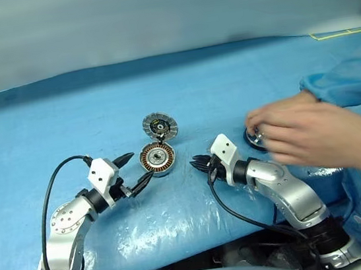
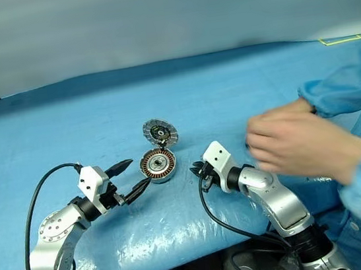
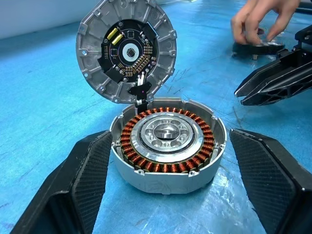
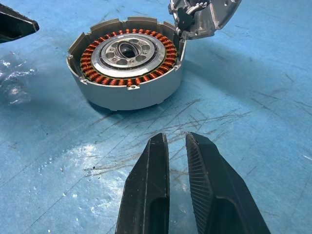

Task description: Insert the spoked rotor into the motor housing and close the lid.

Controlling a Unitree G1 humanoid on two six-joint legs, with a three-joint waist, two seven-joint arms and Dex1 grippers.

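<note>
The blue desk (image 1: 162,97) carries the work. A person's hand (image 1: 297,134) reaches in beyond the right end effector (image 1: 200,164), fingers on a dark round part with something shiny on it; whether that is the rotor cannot be told.

The housing (image 3: 168,168) sits between the two end effectors, just ahead of the left end effector (image 1: 135,169), whose fingers are spread wide on either side of it without touching. The right end effector rests nearly pressed together, a thin gap showing, holding nothing, with the housing a little ahead of it.

The lid (image 3: 126,48) stands upright on its hinge at the housing's far rim, circuit side facing in.

The housing looks like stiff, fairly heavy metal, but its copper windings appear fragile, so its grey outer wall seems the place to hold. The lid would probably best be pushed at its top edge.
</note>
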